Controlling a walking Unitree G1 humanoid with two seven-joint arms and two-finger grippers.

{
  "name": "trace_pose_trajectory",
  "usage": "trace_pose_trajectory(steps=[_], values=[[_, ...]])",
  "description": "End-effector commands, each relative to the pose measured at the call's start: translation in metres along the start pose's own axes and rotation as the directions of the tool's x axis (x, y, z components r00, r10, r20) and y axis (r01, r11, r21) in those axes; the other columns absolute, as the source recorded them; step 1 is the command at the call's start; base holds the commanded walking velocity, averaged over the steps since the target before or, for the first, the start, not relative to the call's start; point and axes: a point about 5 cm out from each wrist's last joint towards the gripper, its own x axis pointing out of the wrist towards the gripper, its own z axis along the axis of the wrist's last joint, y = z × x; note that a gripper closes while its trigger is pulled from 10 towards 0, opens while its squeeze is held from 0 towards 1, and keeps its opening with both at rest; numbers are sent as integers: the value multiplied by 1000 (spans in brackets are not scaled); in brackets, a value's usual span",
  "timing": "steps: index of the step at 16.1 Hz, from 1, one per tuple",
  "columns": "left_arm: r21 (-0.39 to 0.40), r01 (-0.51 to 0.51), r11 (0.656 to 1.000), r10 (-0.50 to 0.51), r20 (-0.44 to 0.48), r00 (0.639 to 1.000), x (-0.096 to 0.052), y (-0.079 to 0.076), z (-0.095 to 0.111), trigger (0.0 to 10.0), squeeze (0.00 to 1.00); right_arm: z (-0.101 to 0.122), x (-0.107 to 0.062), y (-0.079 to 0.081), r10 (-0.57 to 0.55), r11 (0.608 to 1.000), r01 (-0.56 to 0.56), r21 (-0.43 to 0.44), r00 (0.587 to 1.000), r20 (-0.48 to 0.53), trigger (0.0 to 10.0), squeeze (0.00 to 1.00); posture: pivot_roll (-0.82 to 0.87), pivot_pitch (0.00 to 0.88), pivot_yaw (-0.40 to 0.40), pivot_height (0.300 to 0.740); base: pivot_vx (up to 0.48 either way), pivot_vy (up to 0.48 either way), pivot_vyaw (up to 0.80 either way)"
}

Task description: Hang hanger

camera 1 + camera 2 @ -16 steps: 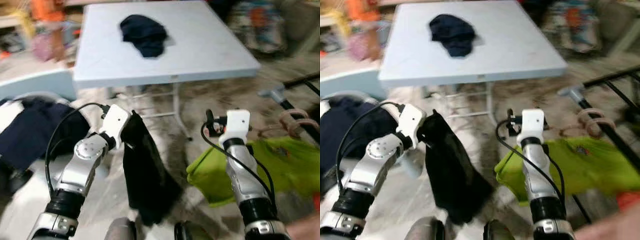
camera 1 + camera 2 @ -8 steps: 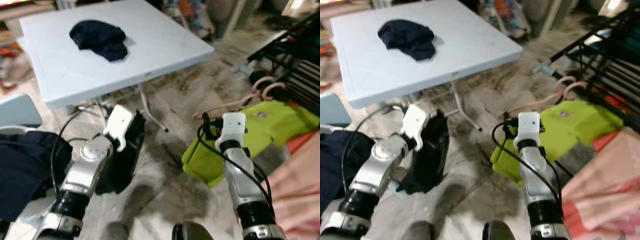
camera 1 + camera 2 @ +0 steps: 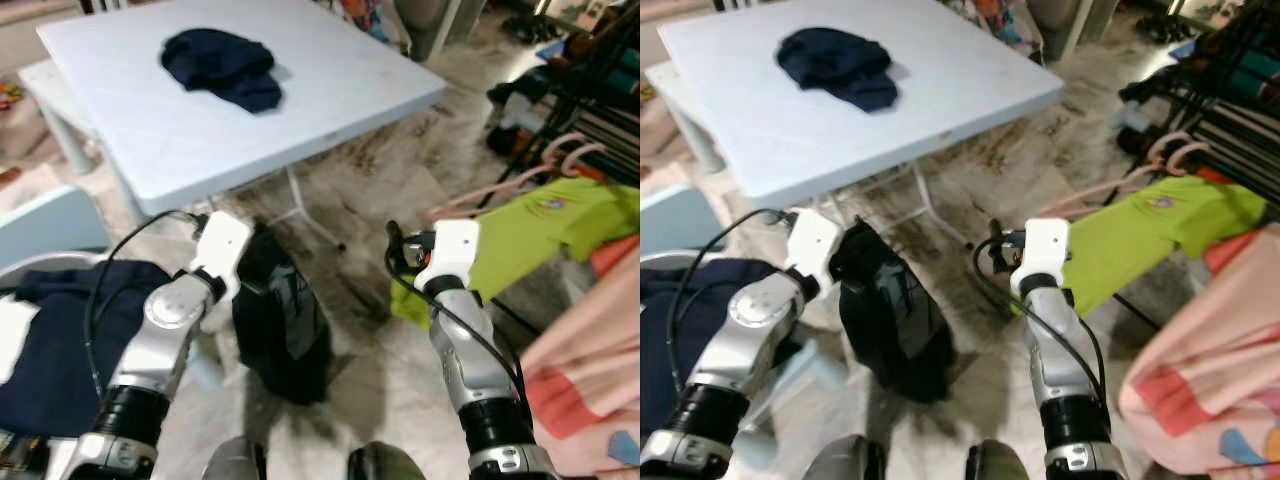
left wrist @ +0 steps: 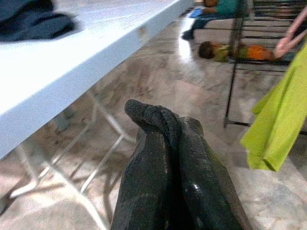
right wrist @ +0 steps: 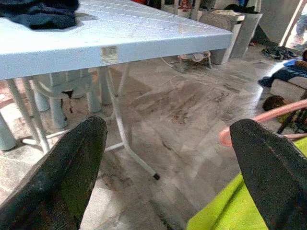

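Hangers, pink ones (image 3: 560, 160), hook over the dark drying rack (image 3: 600, 90) at the robot's front right, one carrying a lime-green shirt (image 3: 540, 225) that drapes toward the floor. The right tool (image 5: 168, 182) sits low and just short of that shirt; in its wrist view its 2 fingers stand wide apart with nothing between them, and a pink hanger's curve and the shirt's edge lie just beyond the far finger. The left tool (image 4: 165, 158) is pressed together on a dark garment (image 3: 280, 320) that hangs from it toward the floor, beside the white folding surface (image 3: 330, 90), on which a crumpled navy cloth (image 3: 222, 65) lies. More navy clothing (image 3: 60, 340) fills a basin at the robot's left. The rack lies rightward and ahead, so the right arm is clearly nearer; the hangers' long axis seems to run roughly across the rack bar, so a reach would likely go forward and right.
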Motion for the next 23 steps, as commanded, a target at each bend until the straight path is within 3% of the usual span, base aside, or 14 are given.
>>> trace_pose_trajectory(steps=[1,3,4,5,7,9,11,12,14,21,23], values=[[-12,5,1000,-4,38,999,3,-3,7,10000,0,-4,1,-13,-36,999,36,-10,999,-34,10000,0,-22,82,-26,740,0,0,0],[-31,-24,999,26,75,997,2,-1,8,10000,0,0,5,-17,-50,997,49,-66,999,-21,10000,0,-22,82,-26,740,0,0,0],[-42,-28,999,32,98,995,2,1,11,10000,0,5,7,-13,-8,999,9,-36,1000,19,10000,0,-22,82,-26,740,0,0,0],[-42,-42,998,46,94,994,1,3,9,10000,0,8,6,-16,-49,996,52,-78,998,39,10000,0,-13,77,-18,740,0,0,0],[-54,-83,995,87,61,994,-7,9,0,10000,0,8,2,-17,-23,999,25,-42,999,47,10000,0,-5,74,5,740,0,0,0],[-23,-175,984,175,-6,984,-21,20,-17,10000,0,-2,-6,-28,-95,994,96,-41,995,23,10000,0,2,76,42,740,0,0,0],[-38,-213,976,212,-35,977,-30,26,-25,10000,0,-8,-9,-32,-128,991,128,-38,992,2,10000,0,4,84,59,740,0,0,0],[-67,-260,963,257,-53,965,-39,34,-30,10000,0,-11,-12,-32,-135,985,133,-105,991,-10,10000,0,3,84,58,740,0,0,0],[-104,-301,948,297,-55,953,-48,38,-35,10000,0,-10,-19,-34,-151,984,151,-92,989,9,10000,0,8,87,40,740,126,0,0],[-108,-289,951,288,-28,957,-45,32,-31,10000,0,-14,-29,-39,-109,993,107,-49,993,-35,10000,0,2,100,11,740,323,129,0],[-98,-285,953,286,-9,958,-43,35,-26,10000,0,-12,-24,-31,-87,996,86,-24,996,-36,10000,0,1,96,5,740,379,296,0]])
